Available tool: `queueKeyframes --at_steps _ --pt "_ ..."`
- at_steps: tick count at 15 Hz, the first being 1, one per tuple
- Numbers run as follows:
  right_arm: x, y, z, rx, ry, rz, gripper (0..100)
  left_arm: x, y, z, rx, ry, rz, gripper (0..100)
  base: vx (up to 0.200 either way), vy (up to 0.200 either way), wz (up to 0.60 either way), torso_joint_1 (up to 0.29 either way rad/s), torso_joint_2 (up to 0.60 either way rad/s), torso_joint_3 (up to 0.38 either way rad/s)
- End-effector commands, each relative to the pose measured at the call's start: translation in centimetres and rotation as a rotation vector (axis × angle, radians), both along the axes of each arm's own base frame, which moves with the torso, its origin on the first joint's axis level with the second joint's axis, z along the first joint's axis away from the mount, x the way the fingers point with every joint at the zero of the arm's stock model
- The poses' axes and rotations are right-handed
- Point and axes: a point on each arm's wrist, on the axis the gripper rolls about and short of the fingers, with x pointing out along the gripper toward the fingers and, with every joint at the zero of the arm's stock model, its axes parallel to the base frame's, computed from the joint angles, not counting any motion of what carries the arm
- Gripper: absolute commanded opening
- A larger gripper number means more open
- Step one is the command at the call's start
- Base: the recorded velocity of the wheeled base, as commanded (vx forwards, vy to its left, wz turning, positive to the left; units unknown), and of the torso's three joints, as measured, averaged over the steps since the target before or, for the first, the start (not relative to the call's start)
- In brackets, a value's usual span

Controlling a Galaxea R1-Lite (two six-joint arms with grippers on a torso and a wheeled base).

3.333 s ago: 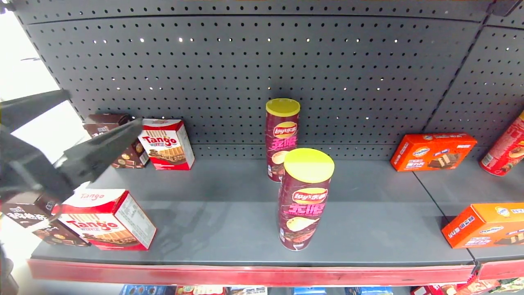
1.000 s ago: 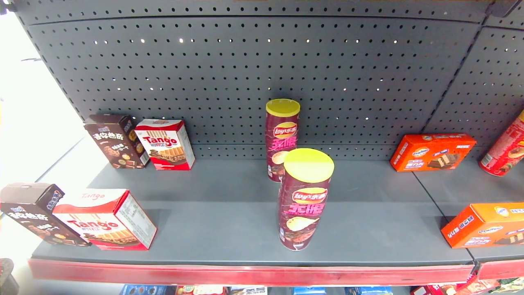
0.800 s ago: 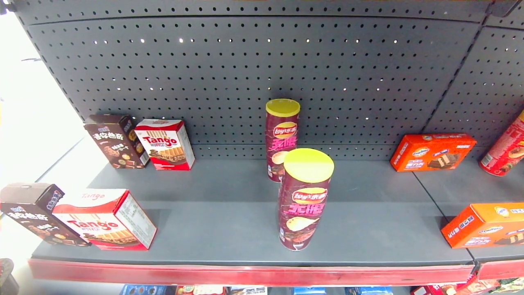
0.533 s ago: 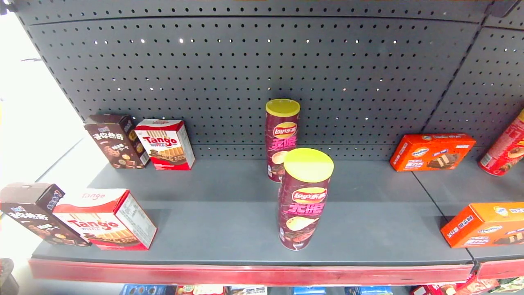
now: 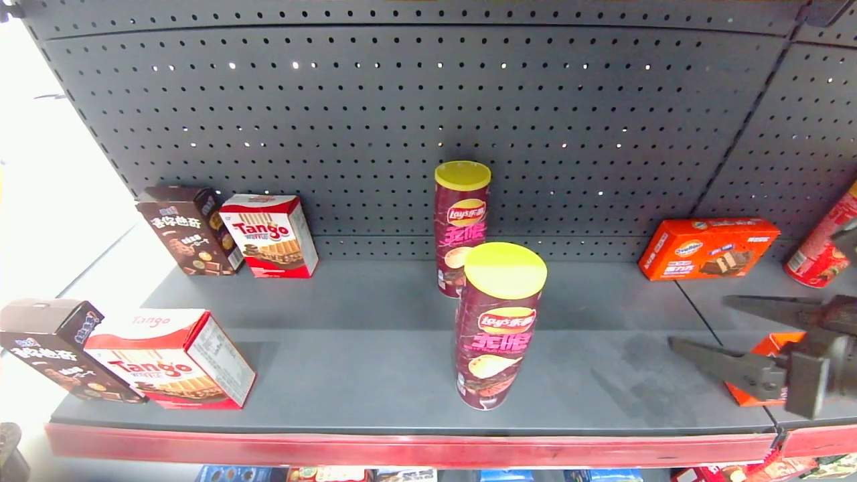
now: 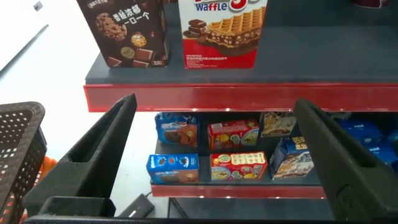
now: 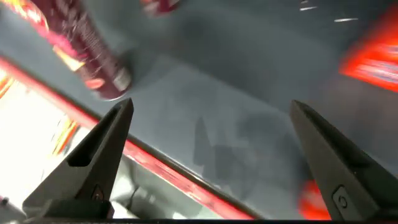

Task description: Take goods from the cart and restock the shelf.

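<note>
Cardboard cartons and thin-walled tubes make up the stock, so I judge all of it light and stiff, but easy to dent under a hard squeeze. At the far left, low in front of the shelf, the left gripper hangs with its fingers spread wide and nothing between them, facing the shelf's red front edge. A corner of a black mesh basket sits beside it, its contents too hidden to tell.

On the shelf's left end stand two dark cookie boxes, one at the front corner and one at the back. Each has one of two wafer boxes just beside it on the right. These flat-sided cartons should take a grip across their narrow faces, about mid-height.

In the middle stand two chip canisters, upright, one behind the other, yellow lids on. They are smooth, round and tall, so likely to slip or topple. A hold around the mid-body seems safer than one at the lid.

Further right lie two orange boxes, one at the back and one at the front. The front one is partly behind the right gripper, whose fingers are spread and empty over the shelf's right part. One red canister shows at the far right edge.
</note>
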Motion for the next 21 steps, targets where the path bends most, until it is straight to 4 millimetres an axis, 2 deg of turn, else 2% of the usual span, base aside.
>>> queueKeyframes --at_steps 1,7,12,21 --pt "3.5 3.3 -3.1 -0.074 0.137 0.080 100 0.0 0.0 0.0 -0.001 0.002 0.001 100 0.000 0.000 0.00 0.000 0.00 0.000" --pt "4.7 6.0 -3.2 -0.096 0.151 0.144 100 0.0 0.0 0.0 0.001 0.002 -0.003 100 0.000 0.000 0.00 0.000 0.00 0.000" --pt "5.3 6.8 -4.0 -0.119 0.180 0.149 100 0.0 0.0 0.0 -0.001 0.002 -0.003 100 0.000 0.000 0.00 0.000 0.00 0.000" --pt "7.8 9.5 -3.9 -0.126 0.176 0.175 100 0.0 0.0 0.0 -0.001 0.002 -0.002 100 0.000 0.000 0.00 0.000 0.00 0.000"
